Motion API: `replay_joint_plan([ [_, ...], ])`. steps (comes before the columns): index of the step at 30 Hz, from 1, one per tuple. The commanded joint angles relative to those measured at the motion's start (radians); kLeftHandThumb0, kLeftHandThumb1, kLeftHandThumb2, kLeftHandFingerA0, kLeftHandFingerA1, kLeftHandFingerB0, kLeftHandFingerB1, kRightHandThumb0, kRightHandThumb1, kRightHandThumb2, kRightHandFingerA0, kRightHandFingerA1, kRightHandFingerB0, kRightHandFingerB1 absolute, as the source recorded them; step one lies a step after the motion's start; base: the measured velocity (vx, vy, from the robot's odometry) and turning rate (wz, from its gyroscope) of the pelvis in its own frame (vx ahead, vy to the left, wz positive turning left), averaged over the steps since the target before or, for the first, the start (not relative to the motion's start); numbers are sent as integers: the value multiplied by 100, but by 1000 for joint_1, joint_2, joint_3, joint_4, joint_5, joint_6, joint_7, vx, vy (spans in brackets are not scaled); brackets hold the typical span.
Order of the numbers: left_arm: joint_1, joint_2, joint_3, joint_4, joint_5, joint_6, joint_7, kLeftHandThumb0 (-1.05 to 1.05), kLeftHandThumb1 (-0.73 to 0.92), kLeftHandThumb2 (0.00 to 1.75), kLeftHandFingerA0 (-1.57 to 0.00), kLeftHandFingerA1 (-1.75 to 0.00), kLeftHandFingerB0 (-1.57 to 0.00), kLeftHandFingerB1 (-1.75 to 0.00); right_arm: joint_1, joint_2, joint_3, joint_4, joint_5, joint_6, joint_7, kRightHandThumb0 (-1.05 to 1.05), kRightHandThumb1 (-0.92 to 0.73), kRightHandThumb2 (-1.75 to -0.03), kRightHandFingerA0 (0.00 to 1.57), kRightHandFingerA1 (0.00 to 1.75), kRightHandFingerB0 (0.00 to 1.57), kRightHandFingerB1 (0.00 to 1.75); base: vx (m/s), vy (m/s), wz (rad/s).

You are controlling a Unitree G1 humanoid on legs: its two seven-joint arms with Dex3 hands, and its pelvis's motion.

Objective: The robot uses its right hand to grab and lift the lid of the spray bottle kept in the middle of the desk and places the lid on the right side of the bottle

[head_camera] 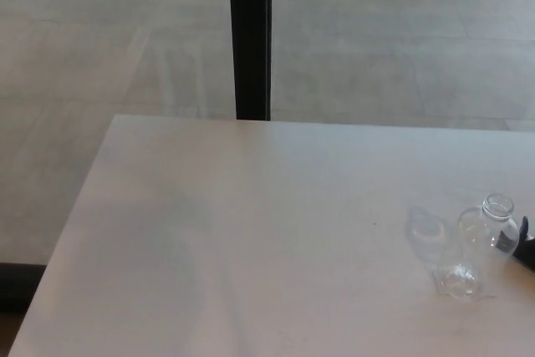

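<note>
We note a clear spray bottle [473, 244] standing near the right edge of the head view, on the pale desk [251, 232], well to the right of the desk's middle. Its neck is open at the top; the round rim shows bare, with no lid on it. The bottle leans in the picture, base toward us and mouth away to the right. Just left of it lies a faint, glassy oval shape [426, 227] on the desk; we cannot tell whether this is the lid or only a reflection.

Right hand [527, 244]: only a small black sliver enters at the right edge, just beside the bottle's shoulder, close to or touching it. Too little shows for us to say how its fingers stand or whether it has hold of anything.

Left hand: nothing of it shows.

Beyond the desk's far edge we see a grey floor [376, 48] and a dark upright post [249, 39].
</note>
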State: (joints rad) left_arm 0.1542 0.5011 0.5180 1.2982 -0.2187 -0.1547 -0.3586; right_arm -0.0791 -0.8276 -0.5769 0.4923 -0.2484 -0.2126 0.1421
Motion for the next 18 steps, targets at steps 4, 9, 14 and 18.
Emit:
replay_joint_plan([
  [4,3,4,8,3,-15,-9,16,-80,82,65,-59,-50,-42,-39,-132,185,-522,554,512,199,-353,-58,-69,-57,18,117,10,36,0,0,0],
  [9,9,16,6,-2,-13,-9,8,-81,82,65,-57,-51,-40,-39,-84,270,-498,627,473,150,-314,-59,-70,-61,37,83,8,33,0,0,0],
  [14,15,20,-3,-9,-3,-6,19,-79,83,65,-57,-52,-41,-39,-61,308,-484,658,442,102,-278,-63,-68,-60,45,100,10,35,0,0,0],
  [18,13,20,1,-3,-6,-10,18,-82,82,65,-60,-51,-43,-40,-58,319,-467,688,420,66,-264,-67,-54,-89,57,83,11,45,0,0,0],
])
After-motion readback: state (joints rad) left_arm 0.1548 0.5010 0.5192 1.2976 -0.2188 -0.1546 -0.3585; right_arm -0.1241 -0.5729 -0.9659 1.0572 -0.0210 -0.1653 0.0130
